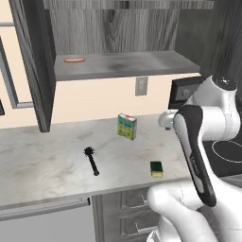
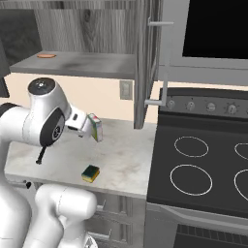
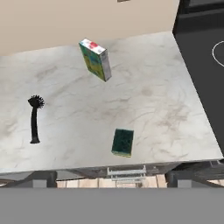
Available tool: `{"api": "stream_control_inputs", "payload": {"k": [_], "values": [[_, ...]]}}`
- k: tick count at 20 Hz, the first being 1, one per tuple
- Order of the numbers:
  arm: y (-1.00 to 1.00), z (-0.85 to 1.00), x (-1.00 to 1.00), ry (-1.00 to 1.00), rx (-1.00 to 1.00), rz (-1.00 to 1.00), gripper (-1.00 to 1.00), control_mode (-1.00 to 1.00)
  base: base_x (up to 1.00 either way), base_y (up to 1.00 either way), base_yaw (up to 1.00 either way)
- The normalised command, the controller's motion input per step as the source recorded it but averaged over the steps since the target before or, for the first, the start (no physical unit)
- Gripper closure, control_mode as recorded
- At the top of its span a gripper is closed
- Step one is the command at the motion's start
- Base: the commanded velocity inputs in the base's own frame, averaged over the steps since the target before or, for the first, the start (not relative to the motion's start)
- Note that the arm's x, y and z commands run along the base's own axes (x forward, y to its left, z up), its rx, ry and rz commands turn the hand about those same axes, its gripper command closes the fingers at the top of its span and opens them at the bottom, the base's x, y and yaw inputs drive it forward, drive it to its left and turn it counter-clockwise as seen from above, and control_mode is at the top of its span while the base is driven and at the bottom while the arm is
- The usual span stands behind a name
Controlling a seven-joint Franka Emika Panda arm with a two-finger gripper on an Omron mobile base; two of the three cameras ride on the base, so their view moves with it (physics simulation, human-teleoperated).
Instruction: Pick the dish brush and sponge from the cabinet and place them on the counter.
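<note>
Both task things already lie on the counter (image 1: 42, 165), so the job looks finished. Taking the box (image 1: 127, 126) as landmark, the brush (image 1: 91, 160) lies flat left and in front, and the sponge (image 1: 156, 168) rests near the front edge. The cabinet (image 1: 123, 64) shelf keeps an orange oval (image 1: 74, 60). The claw's opening I cannot tell.

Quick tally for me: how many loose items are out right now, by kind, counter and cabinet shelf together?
Dish brush: 1, lying on the counter
Sponge: 1, on the counter near its front edge
Multicoloured box: 1, upright on the counter
Flat orange oval thing: 1, on the cabinet shelf
Total: 4
</note>
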Motion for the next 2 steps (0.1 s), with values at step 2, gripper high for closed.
{"api": "stream_control_inputs", "payload": {"k": [2], "values": [[0.00,0.76,-0.18,-0.06,0.00,0.04,-1.00,-1.00,0.00,0.00,0.00]]}}
